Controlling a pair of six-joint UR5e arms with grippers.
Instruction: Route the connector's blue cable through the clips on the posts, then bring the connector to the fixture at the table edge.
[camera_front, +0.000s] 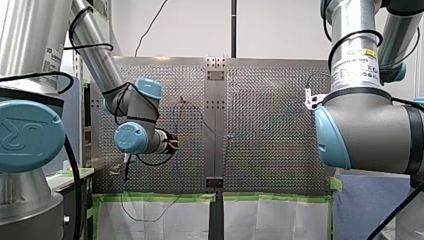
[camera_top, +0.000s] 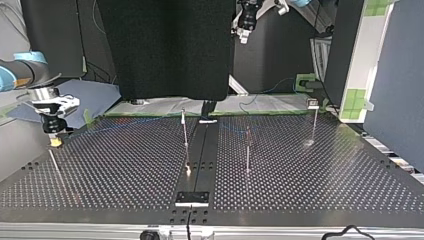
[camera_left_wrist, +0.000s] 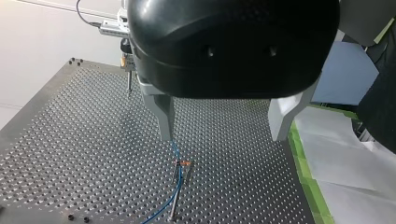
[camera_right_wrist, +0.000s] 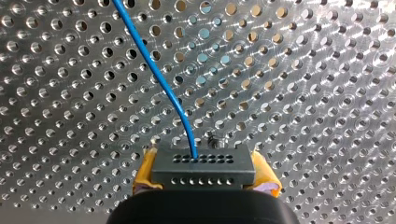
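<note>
Connector (camera_right_wrist: 203, 165) sits clamped in my right gripper (camera_right_wrist: 205, 173); my left gripper (camera_left_wrist: 222, 134) gapes wide.

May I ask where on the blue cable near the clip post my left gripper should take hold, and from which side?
Probably the free stretch of blue cable just past the orange clip, from above, with my left gripper open and straddling it crosswise. There it runs straight and clear of the post; elsewhere it hugs the post.

In the top view, one post (camera_top: 185, 131) stands at the middle of the table (camera_top: 110, 170). A second post (camera_top: 247, 150) lies at its 3 o'clock and a third post (camera_top: 315, 125) farther right. My right gripper (camera_top: 55, 141), at 9 o'clock, holds the connector (camera_right_wrist: 203, 165), with the cable (camera_right_wrist: 154, 70) running ahead of it.
</note>
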